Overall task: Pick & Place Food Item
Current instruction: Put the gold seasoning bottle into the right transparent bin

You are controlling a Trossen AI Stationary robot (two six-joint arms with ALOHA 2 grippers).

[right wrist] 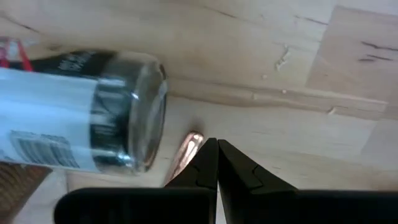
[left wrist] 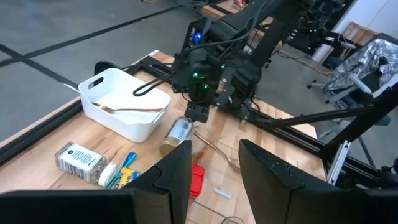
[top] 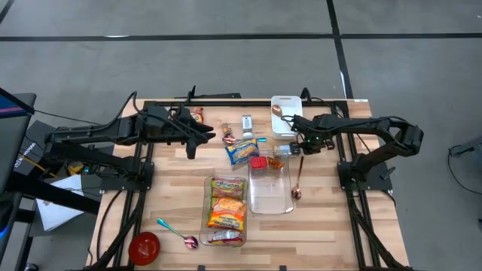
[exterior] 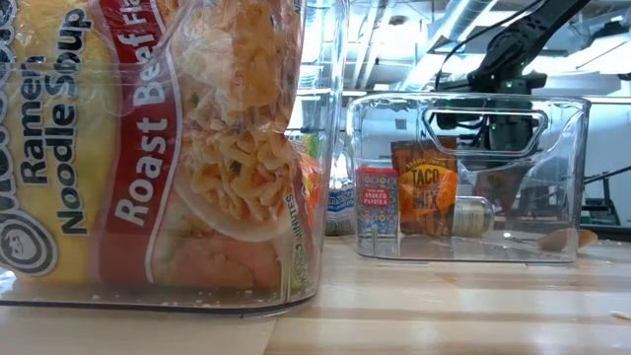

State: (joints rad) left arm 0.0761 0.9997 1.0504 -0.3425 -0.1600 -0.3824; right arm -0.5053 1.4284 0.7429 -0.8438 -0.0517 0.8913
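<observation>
Ramen noodle packets (top: 227,205) fill the clear bin (top: 208,233) we see near the bench's front edge, set in a row inside it; in the low view the nearest one (exterior: 148,138) reads "Roast Beef". Just beside it, toward the right edge, stands a second clear bin (top: 280,197), holding a red-capped spice jar (exterior: 376,202) and a taco mix packet (exterior: 426,185) at its far end. One more noodle packet (top: 242,151) lies loose on the wood between the bins and the back edge.

At the back edge we find a white tray (top: 280,123) with a spoon resting across it. A small labelled jar (left wrist: 81,159) lies on its side near the tray. A copper-coloured spoon (top: 297,181) lies along the right side of the second bin, and a red bowl (top: 144,246) sits at the front left corner with a teal-handled spoon (top: 176,233) next to it.

Around the bench, the floor is grey with dark lines. The low view looks into a room with ceiling pipes.

We see the left gripper (top: 202,134) reaching in from the left edge, raised above the back half of the bench, its fingers (left wrist: 180,168) parted with nothing between them. The right gripper (top: 295,147) hangs low just by the tray, fingers pressed together and empty, next to a glass jar (right wrist: 93,124) lying on its side.
</observation>
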